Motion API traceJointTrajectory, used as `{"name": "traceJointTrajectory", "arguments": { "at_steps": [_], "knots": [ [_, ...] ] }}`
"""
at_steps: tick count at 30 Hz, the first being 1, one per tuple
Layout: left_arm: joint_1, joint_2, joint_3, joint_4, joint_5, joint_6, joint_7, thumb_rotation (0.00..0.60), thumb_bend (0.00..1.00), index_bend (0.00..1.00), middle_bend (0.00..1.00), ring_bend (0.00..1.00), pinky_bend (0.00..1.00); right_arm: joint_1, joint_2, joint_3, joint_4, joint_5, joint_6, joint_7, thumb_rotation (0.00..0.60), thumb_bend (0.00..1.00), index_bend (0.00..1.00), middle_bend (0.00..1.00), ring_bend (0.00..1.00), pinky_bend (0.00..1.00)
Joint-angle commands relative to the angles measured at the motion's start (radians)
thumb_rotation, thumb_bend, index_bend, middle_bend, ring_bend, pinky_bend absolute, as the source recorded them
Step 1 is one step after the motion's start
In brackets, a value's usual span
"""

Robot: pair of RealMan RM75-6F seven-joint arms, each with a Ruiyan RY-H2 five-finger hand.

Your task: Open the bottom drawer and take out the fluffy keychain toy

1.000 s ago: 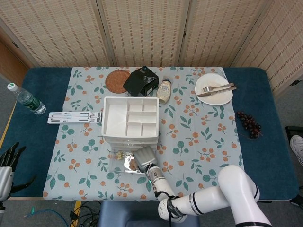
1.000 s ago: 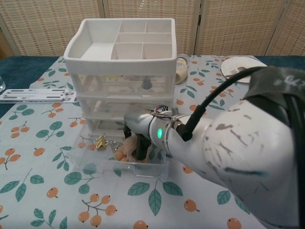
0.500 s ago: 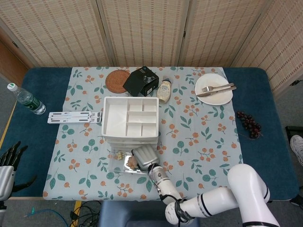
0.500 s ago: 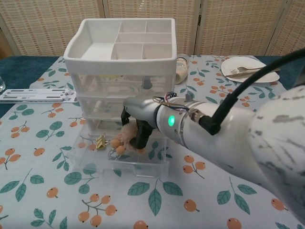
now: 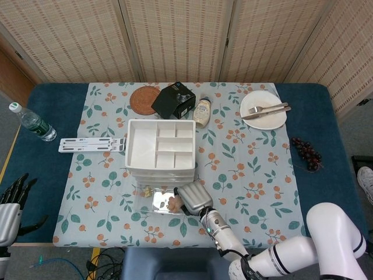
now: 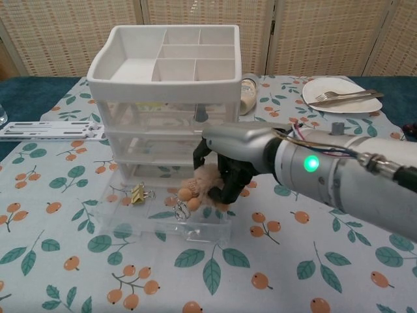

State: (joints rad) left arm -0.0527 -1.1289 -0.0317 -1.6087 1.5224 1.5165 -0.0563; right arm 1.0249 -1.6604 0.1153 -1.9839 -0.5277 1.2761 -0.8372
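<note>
The white drawer unit stands mid-table. Its clear bottom drawer is pulled out toward me. My right hand holds the fluffy tan keychain toy over the drawer's right half. The toy's metal ring dangles below it. A gold binder clip lies in the drawer's left part. My left hand hangs off the table's near left corner, fingers spread, holding nothing.
A water bottle and a white strip lie at the left. A round coaster, a black box and a jar sit behind the unit. A plate with cutlery and grapes are at the right.
My right hand has risen from inside the drawer and moved to the right with the toy in it. The left hand has stayed put.
</note>
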Motion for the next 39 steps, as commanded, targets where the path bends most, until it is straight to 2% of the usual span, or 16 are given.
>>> {"name": "traceJointTrajectory", "arguments": {
  "at_steps": [1, 7, 10, 17, 25, 27, 29, 32, 36, 39],
  "knots": [
    [-0.003, 0.000, 0.000, -0.003, 0.002, -0.001, 0.003, 0.600, 0.19, 0.10, 0.00, 0.03, 0.12, -0.051, 0.053, -0.054, -0.054, -0.067, 0.024, 0.036, 0.600, 0.58, 0.60, 0.98, 1.00, 1.00],
    [-0.011, -0.003, -0.002, -0.014, 0.006, -0.008, 0.017, 0.600, 0.19, 0.10, 0.00, 0.03, 0.12, -0.122, 0.138, -0.122, -0.103, -0.155, 0.053, 0.073, 0.600, 0.58, 0.60, 0.98, 1.00, 1.00],
    [-0.016, -0.004, -0.003, -0.021, 0.008, -0.012, 0.026, 0.600, 0.19, 0.10, 0.00, 0.03, 0.12, -0.151, 0.175, -0.132, -0.090, -0.166, 0.055, 0.096, 0.600, 0.58, 0.60, 0.98, 1.00, 1.00],
    [-0.023, -0.006, -0.002, -0.038, 0.008, -0.022, 0.050, 0.600, 0.19, 0.10, 0.00, 0.03, 0.12, -0.173, 0.207, -0.111, 0.017, -0.118, 0.009, 0.115, 0.600, 0.58, 0.60, 0.98, 1.00, 1.00],
    [-0.027, -0.006, -0.003, -0.047, -0.003, -0.029, 0.065, 0.600, 0.19, 0.10, 0.00, 0.03, 0.11, -0.170, 0.171, -0.066, 0.164, -0.045, -0.072, 0.126, 0.600, 0.57, 0.59, 0.98, 1.00, 1.00],
    [-0.029, -0.006, -0.004, -0.048, -0.006, -0.031, 0.067, 0.600, 0.19, 0.10, 0.00, 0.03, 0.11, -0.172, 0.163, -0.060, 0.184, -0.041, -0.085, 0.130, 0.600, 0.57, 0.49, 0.97, 1.00, 1.00],
    [-0.030, -0.006, -0.004, -0.048, -0.007, -0.032, 0.068, 0.600, 0.19, 0.10, 0.00, 0.03, 0.12, -0.178, 0.162, -0.055, 0.194, -0.045, -0.097, 0.143, 0.600, 0.56, 0.26, 0.96, 1.00, 1.00],
    [-0.032, -0.006, -0.005, -0.049, -0.009, -0.035, 0.069, 0.600, 0.19, 0.10, 0.00, 0.03, 0.12, -0.189, 0.165, -0.054, 0.198, -0.064, -0.100, 0.154, 0.600, 0.56, 0.08, 0.95, 1.00, 1.00],
    [-0.037, -0.009, -0.005, -0.052, -0.007, -0.039, 0.072, 0.600, 0.19, 0.10, 0.00, 0.03, 0.12, -0.205, 0.182, -0.058, 0.179, -0.084, -0.100, 0.164, 0.600, 0.55, 0.01, 0.91, 1.00, 1.00],
    [-0.041, -0.010, -0.007, -0.054, -0.004, -0.041, 0.075, 0.600, 0.19, 0.10, 0.00, 0.03, 0.12, -0.218, 0.203, -0.060, 0.151, -0.107, -0.095, 0.171, 0.600, 0.54, 0.00, 0.87, 1.00, 1.00]
  ]
}}
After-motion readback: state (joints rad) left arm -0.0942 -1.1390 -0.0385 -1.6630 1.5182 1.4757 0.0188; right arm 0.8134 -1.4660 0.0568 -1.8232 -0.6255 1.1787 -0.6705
